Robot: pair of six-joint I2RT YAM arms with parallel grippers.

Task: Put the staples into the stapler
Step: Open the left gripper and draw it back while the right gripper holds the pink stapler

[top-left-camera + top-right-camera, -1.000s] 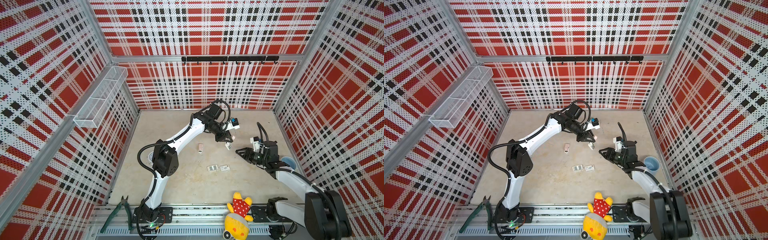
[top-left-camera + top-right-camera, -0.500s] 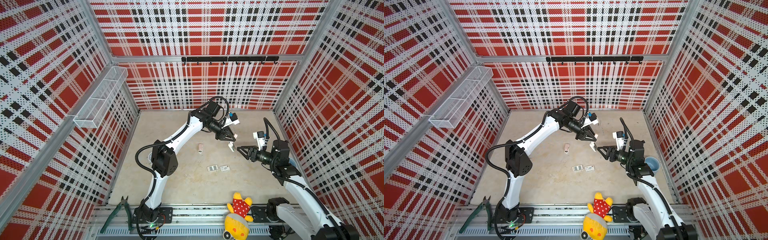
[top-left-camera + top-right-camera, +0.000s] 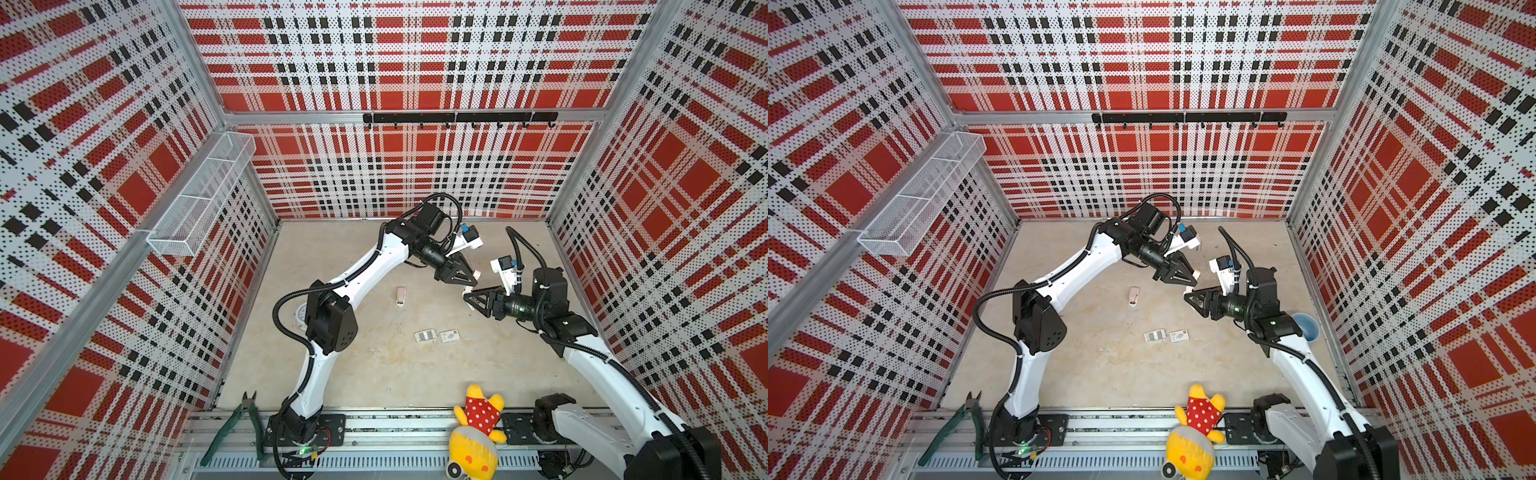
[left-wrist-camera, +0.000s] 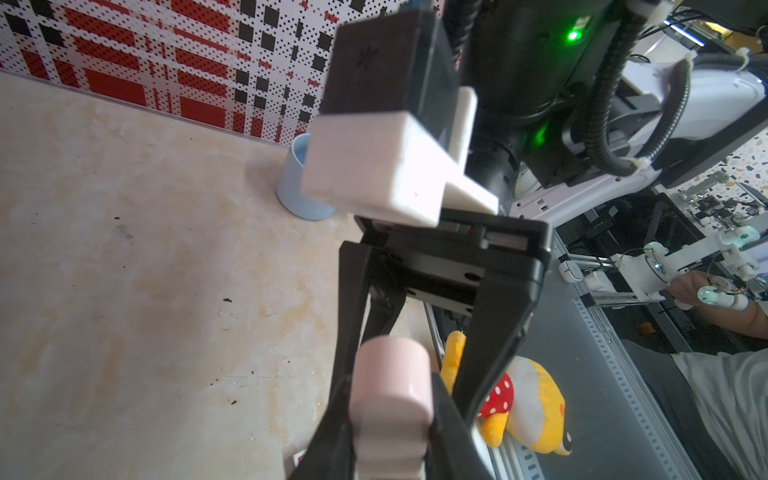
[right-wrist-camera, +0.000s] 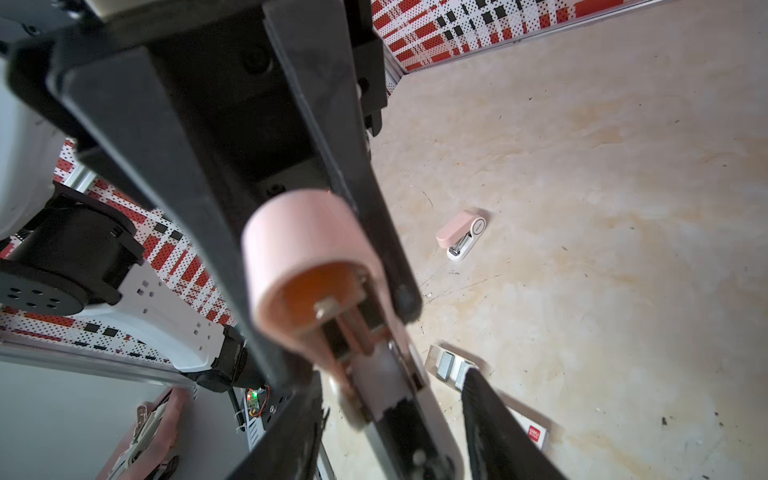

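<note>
The staples (image 5: 446, 365) lie as grey strips in their open box near the middle of the worktop (image 3: 374, 374), none lifted (a spare stapler (image 3: 400, 296) lies just beyond). Farther back, the right tool (image 3: 468, 297) points level toward the left side, jaws apart either side of the white base of the stapler (image 5: 307, 266). Whether they press it I cannot tell. The left tool (image 3: 473, 280), angled down from the far edge, is clenched on the pink top. My advice: hold that grip firm, close squarely on the base, and hinge it open without twisting.
</note>
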